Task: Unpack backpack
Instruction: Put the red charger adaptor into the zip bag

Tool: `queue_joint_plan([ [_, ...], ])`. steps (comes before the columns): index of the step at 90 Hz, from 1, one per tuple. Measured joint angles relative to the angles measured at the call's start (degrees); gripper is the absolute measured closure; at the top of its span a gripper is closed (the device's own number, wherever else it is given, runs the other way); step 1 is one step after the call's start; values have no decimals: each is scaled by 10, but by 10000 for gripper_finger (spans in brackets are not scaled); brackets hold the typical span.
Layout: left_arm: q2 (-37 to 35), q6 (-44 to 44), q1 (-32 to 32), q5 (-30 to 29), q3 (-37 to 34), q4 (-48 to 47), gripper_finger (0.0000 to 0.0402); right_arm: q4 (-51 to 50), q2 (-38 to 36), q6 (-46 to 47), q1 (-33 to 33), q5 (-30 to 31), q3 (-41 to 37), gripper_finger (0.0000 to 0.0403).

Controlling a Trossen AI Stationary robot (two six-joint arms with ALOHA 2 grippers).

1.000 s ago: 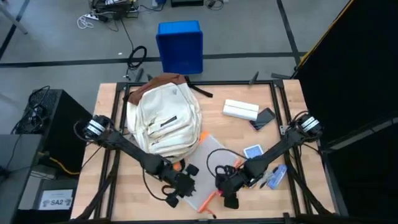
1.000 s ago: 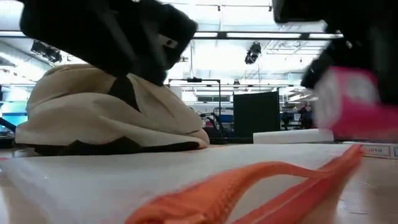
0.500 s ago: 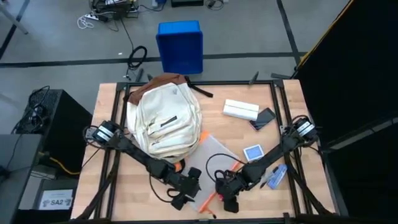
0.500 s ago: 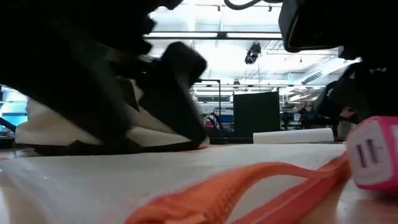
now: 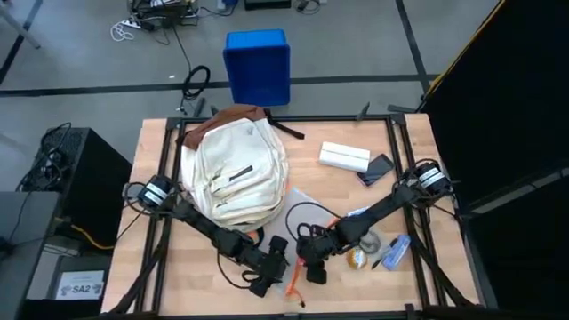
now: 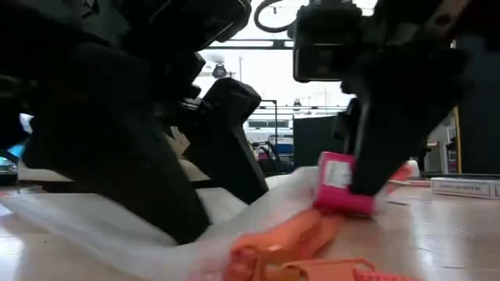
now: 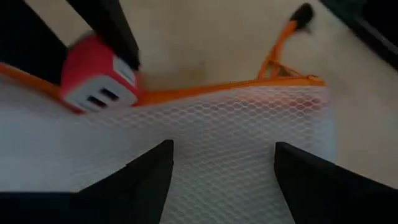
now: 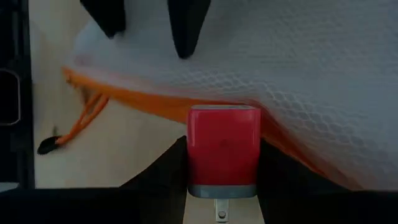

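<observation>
Bare tabletop (image 5: 418, 267) is left in several places in the high view. The backpack (image 5: 233, 169) is laid in the upper left, a white box (image 5: 344, 157) and a dark phone (image 5: 377, 169) to the upper right, a tape roll (image 5: 360, 257) lower right. The mesh pouch (image 7: 205, 130), orange-edged, lies at lower centre. The left tool (image 7: 221, 177) is held spread open over its mesh, gripping nothing. The right tool (image 8: 222, 163) is clamped on a pink charger (image 8: 222, 148) at the pouch's zip edge.
</observation>
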Motion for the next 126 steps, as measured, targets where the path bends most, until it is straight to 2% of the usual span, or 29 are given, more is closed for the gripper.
queue_joint_plan([
  [16,0,0,10,-54,0,1,156,12,1,-25,-14,2,0,289],
  [31,0,-2,18,-66,0,14,156,22,1,-36,-14,4,-1,289],
  [45,-4,-12,19,-67,0,0,156,28,1,-37,-9,5,-1,289],
  [68,-52,-39,19,-67,0,-80,156,27,1,-31,-2,8,0,289],
  [89,-60,-45,17,-55,0,-66,156,25,1,-30,-8,11,0,289],
  [126,-54,-150,57,-31,0,-82,156,24,1,-32,-26,20,0,289],
])
